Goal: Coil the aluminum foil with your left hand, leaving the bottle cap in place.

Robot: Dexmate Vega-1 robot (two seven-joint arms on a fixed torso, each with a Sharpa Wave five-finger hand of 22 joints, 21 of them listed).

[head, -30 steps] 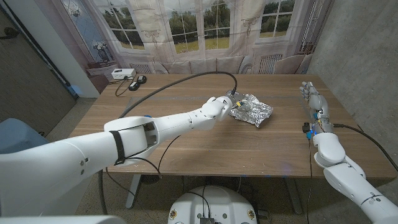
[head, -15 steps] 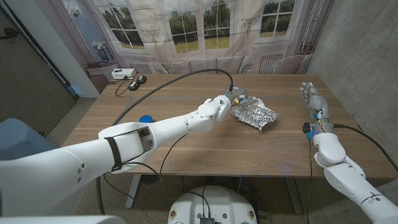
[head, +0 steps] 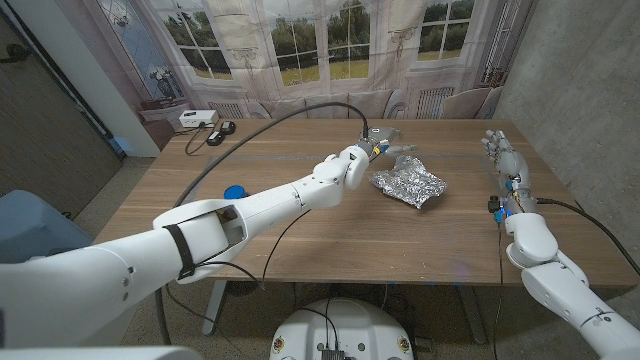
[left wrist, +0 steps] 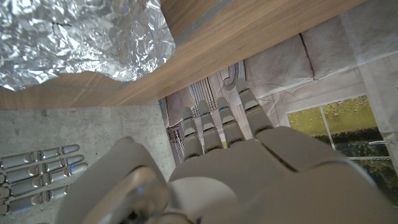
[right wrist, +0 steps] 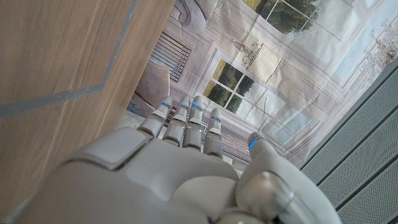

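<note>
A wooden table [head: 300, 215] stands before a window-scene backdrop [head: 300, 45] and grey concrete wall [head: 580, 90].

Foil [head: 407, 184] crinkled, shiny metal; table [head: 300, 230] matt wood grain; bottle cap [head: 233, 191] blue plastic.

Left hand [head: 383, 147] just behind crumpled aluminum foil [head: 408, 184], blue bottle cap [head: 233, 191] well apart, right hand [head: 500, 152] at table [head: 300, 235] edge

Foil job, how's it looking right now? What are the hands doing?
Left hand open, above the table just behind the foil. Foil crumpled, lying free. Right hand open, idle near the table's edge. Blue bottle cap well clear.
</note>
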